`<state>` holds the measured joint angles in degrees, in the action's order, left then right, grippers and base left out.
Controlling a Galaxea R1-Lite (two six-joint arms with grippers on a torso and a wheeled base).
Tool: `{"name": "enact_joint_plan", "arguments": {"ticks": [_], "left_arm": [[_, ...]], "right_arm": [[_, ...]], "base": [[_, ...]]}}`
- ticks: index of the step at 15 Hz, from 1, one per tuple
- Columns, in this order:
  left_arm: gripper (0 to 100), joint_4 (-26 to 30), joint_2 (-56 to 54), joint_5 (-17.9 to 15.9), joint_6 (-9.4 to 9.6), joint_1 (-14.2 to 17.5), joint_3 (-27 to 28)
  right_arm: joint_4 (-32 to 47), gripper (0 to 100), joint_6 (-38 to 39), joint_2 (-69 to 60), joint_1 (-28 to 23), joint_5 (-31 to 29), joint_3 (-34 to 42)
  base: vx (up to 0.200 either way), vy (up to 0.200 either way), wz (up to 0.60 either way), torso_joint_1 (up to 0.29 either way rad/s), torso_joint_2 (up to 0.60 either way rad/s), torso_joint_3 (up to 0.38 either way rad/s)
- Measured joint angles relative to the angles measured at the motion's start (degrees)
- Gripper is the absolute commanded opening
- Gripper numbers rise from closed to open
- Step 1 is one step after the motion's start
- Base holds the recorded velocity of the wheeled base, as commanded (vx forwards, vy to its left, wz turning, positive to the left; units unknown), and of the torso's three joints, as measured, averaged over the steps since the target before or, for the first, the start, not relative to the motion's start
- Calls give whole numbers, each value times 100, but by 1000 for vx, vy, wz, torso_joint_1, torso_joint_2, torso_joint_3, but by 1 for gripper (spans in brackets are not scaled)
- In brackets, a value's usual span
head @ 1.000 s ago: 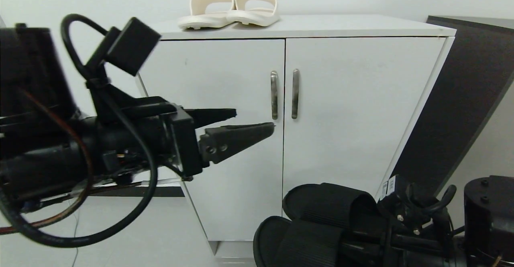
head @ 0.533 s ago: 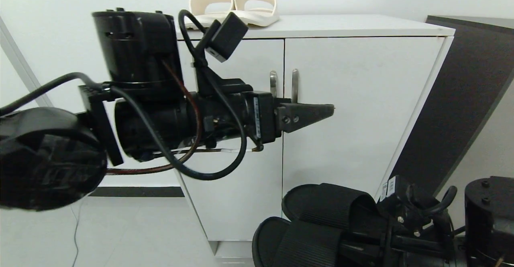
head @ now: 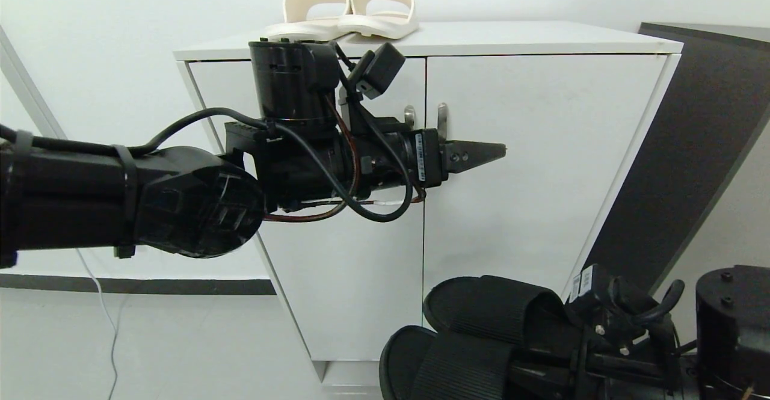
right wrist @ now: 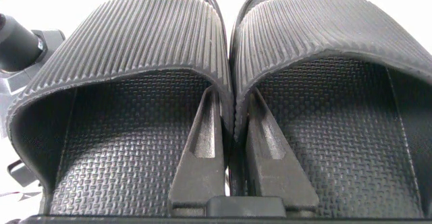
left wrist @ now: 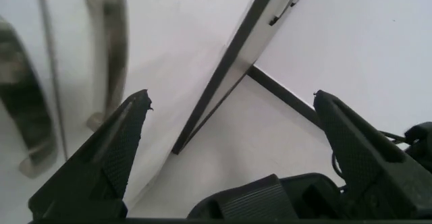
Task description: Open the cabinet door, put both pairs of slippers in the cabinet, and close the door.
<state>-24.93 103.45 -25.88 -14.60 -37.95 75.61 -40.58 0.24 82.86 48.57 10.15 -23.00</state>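
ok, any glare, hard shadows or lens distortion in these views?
Head view: flat, even light, only a faint shadow under the cream slippers; verticals of the cabinet converge toward the floor, wide-angle skew. Left wrist view: soft reflections on the door handles, nothing blown out. Right wrist view: black slippers evenly lit, no hotspots.

The left arm (head: 180, 201) is matte black, looped with black and reddish-brown cables (head: 376, 218), ending in tapered, textured jaws.

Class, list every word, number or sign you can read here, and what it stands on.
White sticker on the left wrist: too small to read.
White tags on the right wrist: too small to read.
No other text shows.
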Motion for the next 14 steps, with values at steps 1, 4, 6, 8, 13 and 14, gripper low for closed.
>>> {"name": "enact_joint_plan", "arguments": {"ticks": [1,4,6,8,13,14], "left_arm": [[100,2,-9,13,2,11,0],[100,6,-48,79,5,88,-20],[100,6,-61,119,10,171,-20],[100,0,-43,126,10,243,-4],[100,-2,182,621,16,280,256],[100,-6,247,664,22,280,339]], "right_arm": [[0,0,-2,0,0,2,-1],[0,0,-4,0,0,0,-1],[0,0,-9,0,0,0,-1],[0,0,-6,2,0,2,-1],[5,0,-6,5,0,2,-1],[5,0,-6,5,0,0,-4]], "base": [[0,0,0,0,0,0],[0,0,0,0,0,0],[0,0,0,0,0,0],[0,0,0,0,0,0],[0,0,0,0,0,0],[0,0,0,0,0,0]]}}
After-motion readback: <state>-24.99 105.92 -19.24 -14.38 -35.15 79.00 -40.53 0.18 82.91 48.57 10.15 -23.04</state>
